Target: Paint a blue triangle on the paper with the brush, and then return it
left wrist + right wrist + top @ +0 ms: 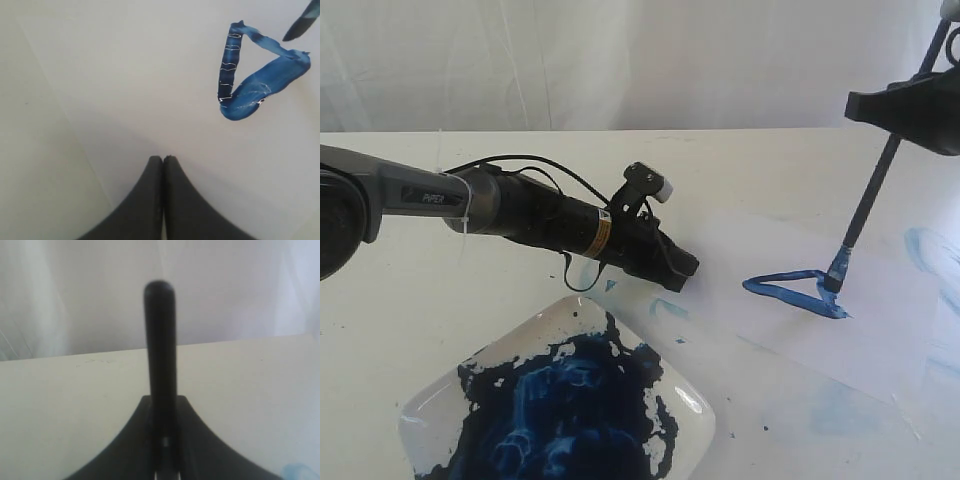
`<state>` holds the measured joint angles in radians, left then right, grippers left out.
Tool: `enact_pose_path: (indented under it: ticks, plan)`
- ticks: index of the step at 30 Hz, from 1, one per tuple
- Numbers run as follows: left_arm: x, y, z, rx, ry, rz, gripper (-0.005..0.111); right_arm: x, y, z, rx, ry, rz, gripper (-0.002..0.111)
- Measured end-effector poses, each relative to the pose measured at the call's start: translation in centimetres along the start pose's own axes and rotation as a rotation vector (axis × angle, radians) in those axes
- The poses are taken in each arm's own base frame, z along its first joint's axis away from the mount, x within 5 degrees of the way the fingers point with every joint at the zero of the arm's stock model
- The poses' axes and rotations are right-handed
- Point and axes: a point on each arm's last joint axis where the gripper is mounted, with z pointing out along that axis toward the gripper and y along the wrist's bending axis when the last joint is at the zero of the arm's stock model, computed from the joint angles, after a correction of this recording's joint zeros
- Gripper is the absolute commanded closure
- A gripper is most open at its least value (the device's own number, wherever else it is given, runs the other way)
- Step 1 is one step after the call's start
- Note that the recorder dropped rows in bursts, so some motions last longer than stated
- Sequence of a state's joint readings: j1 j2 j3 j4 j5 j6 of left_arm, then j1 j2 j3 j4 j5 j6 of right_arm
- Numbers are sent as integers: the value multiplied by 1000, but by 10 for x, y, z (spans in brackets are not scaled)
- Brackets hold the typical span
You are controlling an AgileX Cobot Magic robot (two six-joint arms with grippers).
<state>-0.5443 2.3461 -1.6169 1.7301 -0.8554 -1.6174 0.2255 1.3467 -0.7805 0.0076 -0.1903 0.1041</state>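
The blue triangle (798, 291), right of centre on the paper (740, 245), looks complete, with the brush (868, 205) tip at its right corner, clamped in the right gripper (162, 440); the left gripper (163, 162) is closed and empty, so lifting and returning the brush likely comes next.

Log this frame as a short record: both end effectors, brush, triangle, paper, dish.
left end effector: shut, empty, low over the paper
right end effector: shut on the brush, handle steeply upright
brush tip: blue bristles down at one corner of the triangle
triangle: dark blue outline, looks closed, one side much thicker
paper: flat on the table, pale blue smears beyond it
dish: beside the paper, mostly covered in dark blue paint
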Motion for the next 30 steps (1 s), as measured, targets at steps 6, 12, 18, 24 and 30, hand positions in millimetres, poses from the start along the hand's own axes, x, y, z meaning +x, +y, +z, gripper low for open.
enact_pose_path:
  ticks: [6,12,18,24,30]
  plan:
    - [0,0,0,0,-1,-1,107,-7,1,0,-8,-76,-1,108]
    - [0,0,0,0,-1,-1,107,-5,1,8,-11,-116,-20,108]
    - [0,0,0,0,-1,-1,107,7,-1,20,-6,-70,-28,108]
    - [0,0,0,0,-1,-1,107,10,-1,22,-4,-52,-36,108]
    - [0,0,0,0,-1,-1,107,17,-2,23,2,16,-36,108]
